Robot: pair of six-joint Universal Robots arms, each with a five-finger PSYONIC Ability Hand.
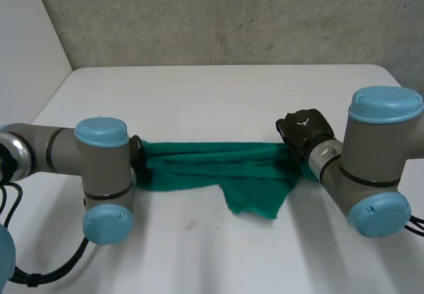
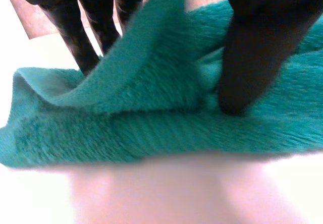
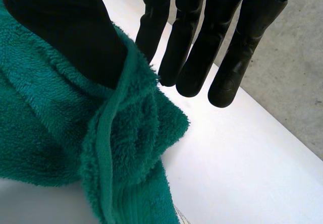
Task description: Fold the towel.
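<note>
Green terry towel [image 1: 199, 165] lay in a bunched band on the white worktop [image 1: 218, 95], its long axis running straight from one robot hand to the other, so each already sat at its own end. The left robot hand [image 2: 252, 47] pinched the left end between thumb and fingers. The right robot hand [image 1: 305, 130] had its thumb on the right end, with straight fingers just behind the hem, apparently pinching it. A loose flap [image 1: 255, 198] spread toward the robot, nearer the right side. The left arm [image 1: 99, 155] hid most of its hand from above. How many layers the band held could not be told, but its right end was raised.
</note>
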